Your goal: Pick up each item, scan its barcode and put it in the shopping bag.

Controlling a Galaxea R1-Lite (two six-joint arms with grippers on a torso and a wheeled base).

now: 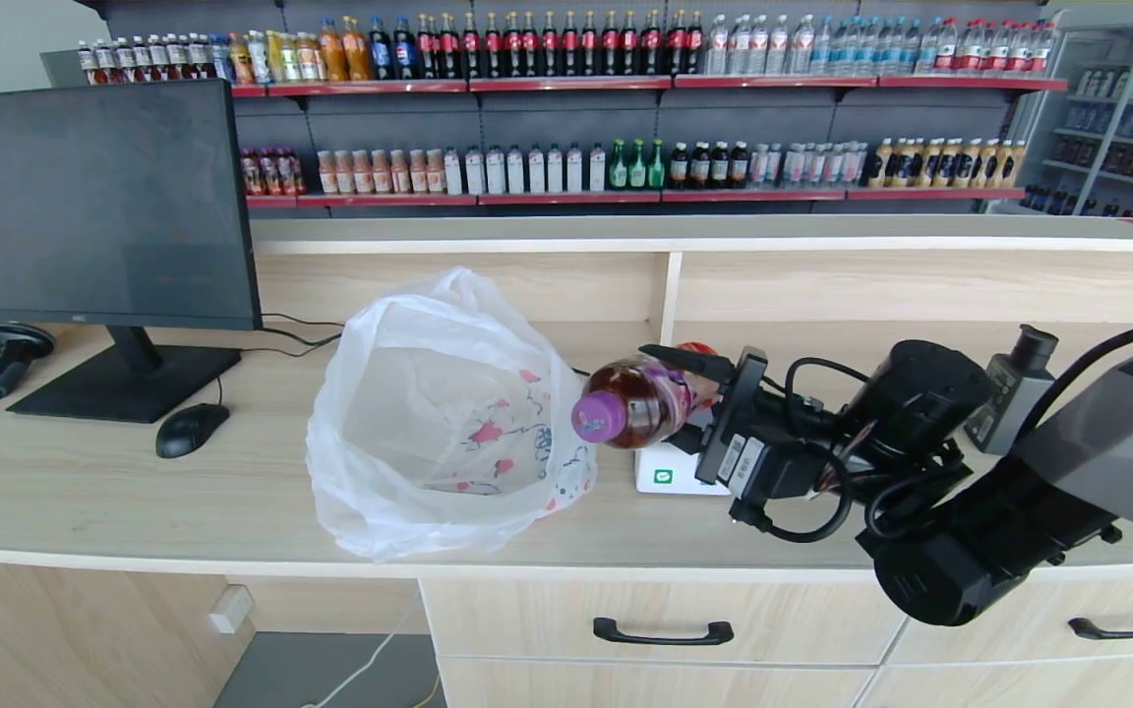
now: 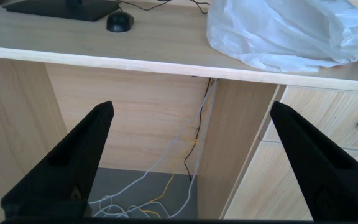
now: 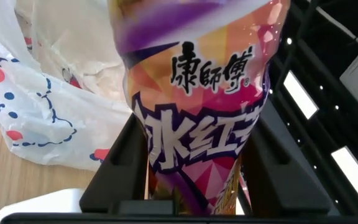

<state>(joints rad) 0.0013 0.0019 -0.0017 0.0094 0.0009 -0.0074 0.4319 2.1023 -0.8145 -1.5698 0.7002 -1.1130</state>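
We judged the task barely begun — our right tool (image 1: 685,393) gripped the purple-capped, amber plastic drink bottle (image 1: 630,401) sideways just beside the translucent white plastic shopping bag (image 1: 439,423) on the pale wooden surface (image 1: 85,482), not yet inside — while our left tool (image 2: 191,112) hung wide and empty.

The clear plastic bottle (image 1: 635,401) (image 3: 197,112), filled with amber drink, carried a purple cap and a purple, orange and pink label. It lay roughly horizontal, clear of the light wooden counter (image 1: 134,492), clamped at its labelled body between the fingers of the right gripper (image 1: 680,393) (image 3: 197,180), with the cap towards the bag and above a small white box (image 1: 665,477). The translucent white plastic shopping bag (image 1: 439,423) (image 2: 284,31) (image 3: 36,118), printed with red and blue motifs, stood on the counter with its mouth open, just beside the cap on the robot's left.
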